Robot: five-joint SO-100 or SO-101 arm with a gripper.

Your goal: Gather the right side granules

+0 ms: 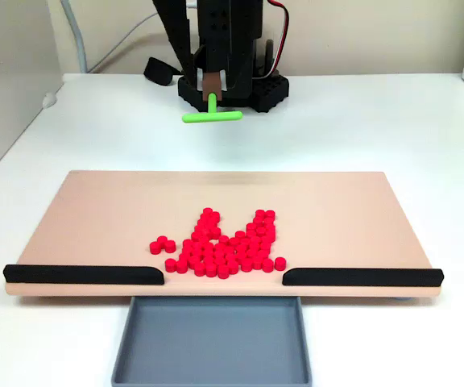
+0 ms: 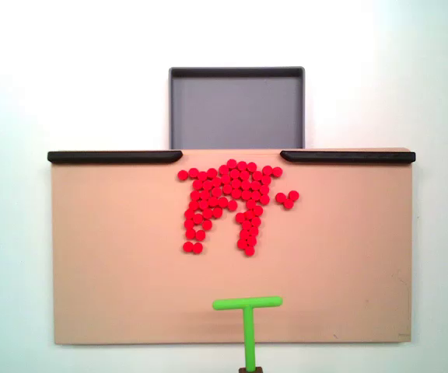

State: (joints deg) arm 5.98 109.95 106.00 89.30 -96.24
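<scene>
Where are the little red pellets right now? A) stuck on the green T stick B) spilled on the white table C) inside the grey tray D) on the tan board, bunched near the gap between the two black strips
D: the red pellets lie on the tan board by the gap between the black strips, while the grey tray holds none.

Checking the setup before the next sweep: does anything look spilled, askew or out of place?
Nothing has spilled: all the granules lie on the tan board, none in the grey tray. One small clump sits apart from the main pile. The green T-shaped tool hangs straight in the gripper.
</scene>
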